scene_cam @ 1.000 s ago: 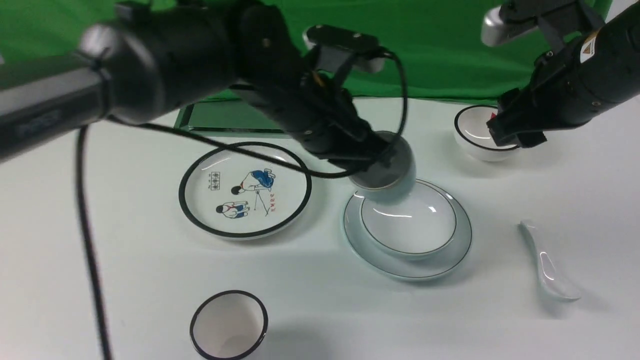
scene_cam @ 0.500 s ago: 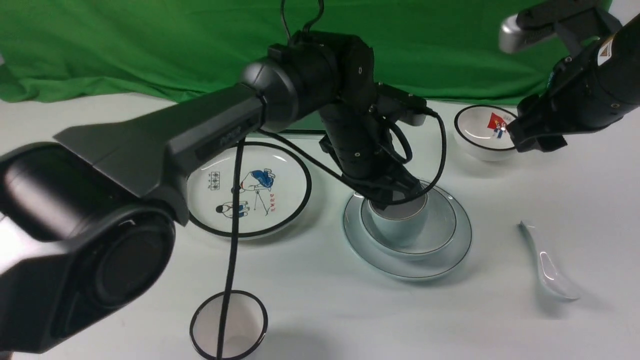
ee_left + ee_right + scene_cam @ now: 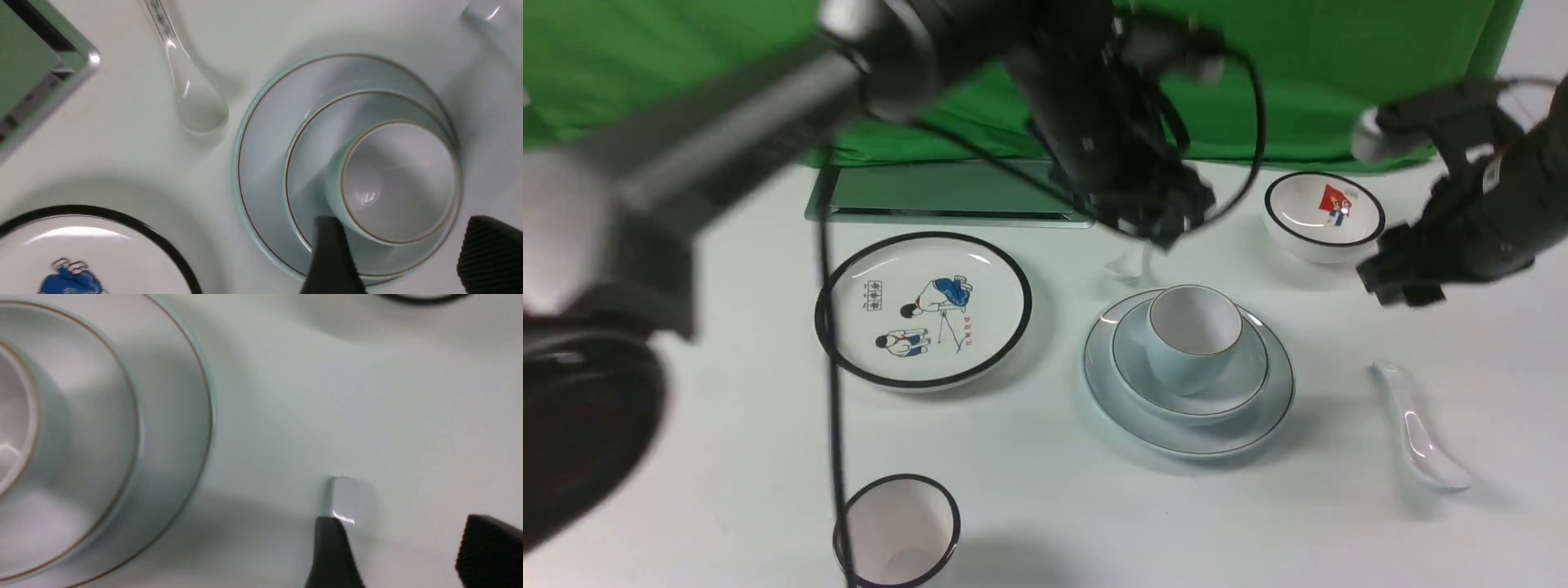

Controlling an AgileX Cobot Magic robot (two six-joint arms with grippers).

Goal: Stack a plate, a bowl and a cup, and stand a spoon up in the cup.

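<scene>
Celadon handleless cup (image 3: 1194, 335) sits in the pale bluish-white bowl (image 3: 1252, 363) on the matching round plate (image 3: 1281, 384); left tool (image 3: 402, 228) hovers above, jaws apart. Right tool (image 3: 398, 522), jaws apart, hangs over the white ceramic spoon (image 3: 1417, 429).

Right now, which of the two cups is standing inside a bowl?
The pale green cup with the thin brown rim; it stands in the plain bowl. The black-rimmed cup stands alone on the table.
</scene>
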